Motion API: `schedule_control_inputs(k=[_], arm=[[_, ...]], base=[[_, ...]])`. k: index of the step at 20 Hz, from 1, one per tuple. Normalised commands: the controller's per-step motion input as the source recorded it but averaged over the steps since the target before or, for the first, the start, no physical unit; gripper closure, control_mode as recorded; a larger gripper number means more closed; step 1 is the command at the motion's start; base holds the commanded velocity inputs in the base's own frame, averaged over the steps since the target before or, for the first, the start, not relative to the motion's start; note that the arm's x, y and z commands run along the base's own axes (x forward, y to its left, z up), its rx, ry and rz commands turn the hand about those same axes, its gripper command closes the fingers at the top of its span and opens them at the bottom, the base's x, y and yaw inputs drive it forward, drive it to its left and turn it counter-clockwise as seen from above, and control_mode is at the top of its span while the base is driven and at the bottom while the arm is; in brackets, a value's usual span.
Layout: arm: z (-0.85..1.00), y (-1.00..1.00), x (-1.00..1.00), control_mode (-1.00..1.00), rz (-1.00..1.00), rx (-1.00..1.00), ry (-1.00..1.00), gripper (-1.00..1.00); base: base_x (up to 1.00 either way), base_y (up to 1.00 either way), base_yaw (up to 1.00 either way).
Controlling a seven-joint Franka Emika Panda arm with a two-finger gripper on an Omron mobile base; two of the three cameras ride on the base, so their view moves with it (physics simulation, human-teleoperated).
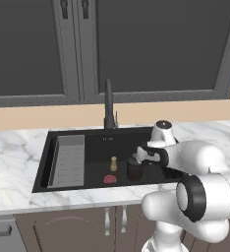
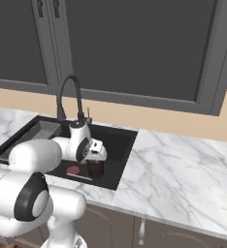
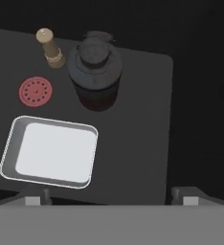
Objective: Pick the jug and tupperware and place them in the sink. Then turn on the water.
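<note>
Inside the sink (image 1: 95, 142), the jug (image 3: 95, 72) stands beside the tupperware (image 3: 51, 150). The gripper (image 3: 111, 200) hovers above, fingers (image 3: 185, 196) spread wide and empty, the tupperware just ahead of the one at left.

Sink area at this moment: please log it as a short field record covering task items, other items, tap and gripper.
jug: upright on the floor of the sink, lid on
tupperware: also on the sink floor, apart from the jug, open side up
red disc: flat on the floor, between tupperware and brass peg
rack: along the basin's left side
faucet: no stream visible
gripper: above the basin, jaws spread, holding nothing
remaining step: turn on the water
</note>
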Motion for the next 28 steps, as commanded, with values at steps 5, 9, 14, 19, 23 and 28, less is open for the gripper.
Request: schedule_control_inputs(k=[5,9,14,19,23,28], arm=[[0.32,0.00,-0.09,-1.00,0.09,0.02,0.00,-1.00],[0.26,0.00,0.00,-1.00,0.06,0.05,-0.05,-1.00],[0.28,0.00,0.00,-1.00,0.02,0.06,-0.06,-1.00],[0.24,0.00,0.01,-1.00,0.01,0.06,-0.09,-1.00],[0.29,0.00,0.07,-1.00,0.00,0.04,-0.02,-1.00],[0.21,0.00,0.06,-1.00,0.00,0.07,-0.02,-1.00]], base=[[0.00,0.00,0.00],[0.00,0.00,0.00],[0.00,0.00,0.00],[0.00,0.00,0.00],[0.00,0.00,0.00],[0.00,0.00,0.00]])
